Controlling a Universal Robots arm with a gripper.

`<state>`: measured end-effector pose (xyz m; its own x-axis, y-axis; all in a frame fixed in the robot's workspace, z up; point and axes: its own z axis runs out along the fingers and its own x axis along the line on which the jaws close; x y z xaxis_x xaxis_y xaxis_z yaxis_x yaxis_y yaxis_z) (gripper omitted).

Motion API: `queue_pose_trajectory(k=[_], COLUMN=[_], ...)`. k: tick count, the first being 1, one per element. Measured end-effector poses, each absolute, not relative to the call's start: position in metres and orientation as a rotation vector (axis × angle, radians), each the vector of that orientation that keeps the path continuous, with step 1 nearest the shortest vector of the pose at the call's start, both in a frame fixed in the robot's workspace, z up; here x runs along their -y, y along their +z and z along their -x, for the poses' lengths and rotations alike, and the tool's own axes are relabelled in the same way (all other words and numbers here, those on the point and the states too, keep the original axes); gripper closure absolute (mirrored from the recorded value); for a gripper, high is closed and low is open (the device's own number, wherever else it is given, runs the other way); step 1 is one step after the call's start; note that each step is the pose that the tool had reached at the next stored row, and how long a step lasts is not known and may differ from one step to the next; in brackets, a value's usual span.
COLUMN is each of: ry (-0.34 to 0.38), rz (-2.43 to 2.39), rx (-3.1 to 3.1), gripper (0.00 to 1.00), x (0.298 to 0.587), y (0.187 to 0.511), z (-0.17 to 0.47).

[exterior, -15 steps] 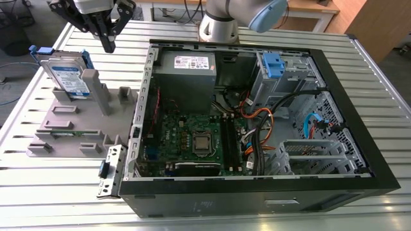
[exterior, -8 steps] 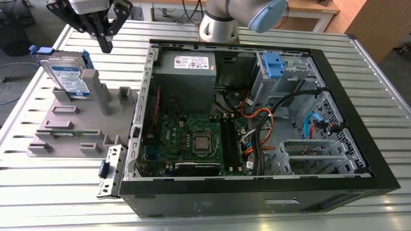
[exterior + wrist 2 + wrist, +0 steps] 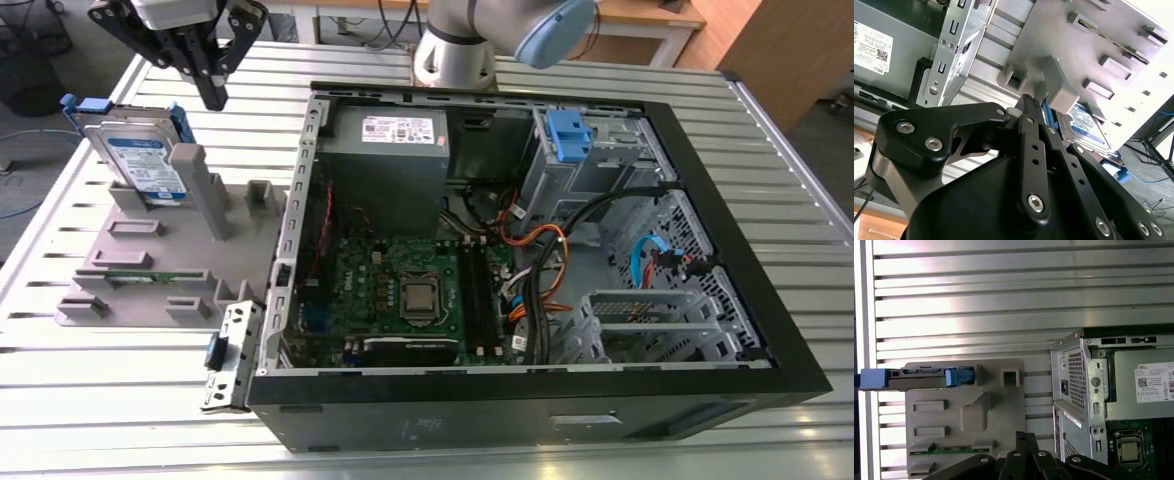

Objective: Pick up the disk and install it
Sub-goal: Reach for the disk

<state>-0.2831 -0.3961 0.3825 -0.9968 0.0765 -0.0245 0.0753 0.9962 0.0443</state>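
1. Progress first: by my reckoning the job has barely begun. Nothing is lifted and nothing is installed.
2. The disk (image 3: 144, 165) stands on edge in a slot of the grey holder (image 3: 147, 262). That holder lies on the slatted metal surface (image 3: 134, 440), just beside the open computer case (image 3: 534, 410), towards the exterior view's left. The disk's white-and-blue label faces the camera, and the blue carrier frame runs around its edges.
3. The claw (image 3: 214, 98) hangs above the holder, near the disk but clear of it, on the side nearer the case. Its fingers are drawn together to a narrow point with nothing between them.
4. In the first wrist view I am looking straight down. The disk (image 3: 914, 378) shows edge-on as a blue-and-grey bar at one rim of the holder (image 3: 964, 415). The claw (image 3: 1024, 437) sits off to one side of it, not over it.
5. In the second wrist view the disk (image 3: 1089, 125) peeps out past the claw (image 3: 1030, 102) and its linkages, which partly hide it.
6. Inside the case a metal drive cage (image 3: 601, 150) carries a blue latch (image 3: 566, 135) (I cannot tell whether that is the bay meant for this disk).
7. My judgement: the whole of the pick-up and the whole of the install remain.
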Motion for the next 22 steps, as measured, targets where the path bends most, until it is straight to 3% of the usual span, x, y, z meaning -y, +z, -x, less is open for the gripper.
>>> queue_pose_trajectory(k=[22], ry=[0.067], rz=[-0.146], rx=[-3.111], gripper=[0.89], x=[0.389], y=[0.38], z=[0.3])
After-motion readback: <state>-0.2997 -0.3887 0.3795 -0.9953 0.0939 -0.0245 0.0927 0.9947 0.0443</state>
